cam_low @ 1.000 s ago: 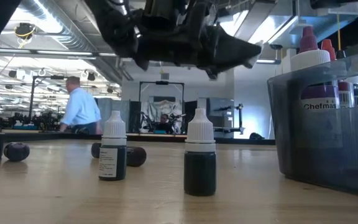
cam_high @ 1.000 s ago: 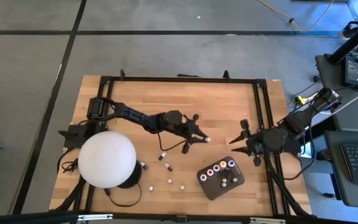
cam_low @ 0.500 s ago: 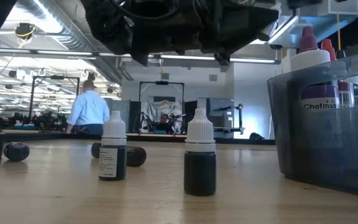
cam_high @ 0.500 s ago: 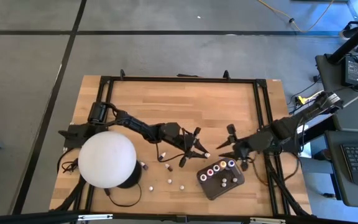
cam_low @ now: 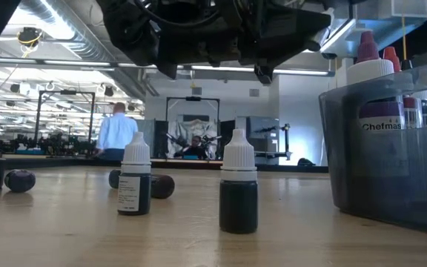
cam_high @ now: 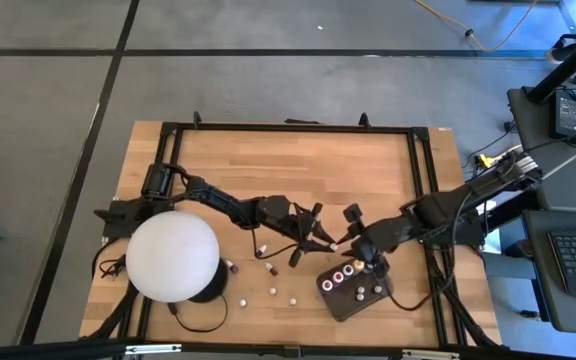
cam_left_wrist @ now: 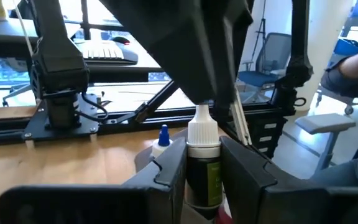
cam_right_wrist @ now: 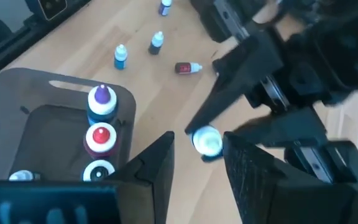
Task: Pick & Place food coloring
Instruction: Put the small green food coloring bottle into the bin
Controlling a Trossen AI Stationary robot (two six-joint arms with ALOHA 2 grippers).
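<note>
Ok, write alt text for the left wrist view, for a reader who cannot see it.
The left gripper grips an upright dark bottle with a white cap between its two fingers, above the wooden table. The right arm looms dark just behind it, and a small blue-tipped bottle stands in the tray beyond.

surface: pale matt wood planks (cam_high: 298, 165) | tray: dark grey translucent smooth plastic (cam_low: 391, 185) | dome: white smooth matt (cam_high: 172, 257) | bottles: small glossy plastic, white caps (cam_low: 239, 182)

We saw both grippers, left gripper (cam_high: 313, 236) and right gripper (cam_high: 359, 238), meeting mid-frame just above the dark tray (cam_high: 356, 286), white-capped bottle (cam_high: 333, 246) between them.
</note>
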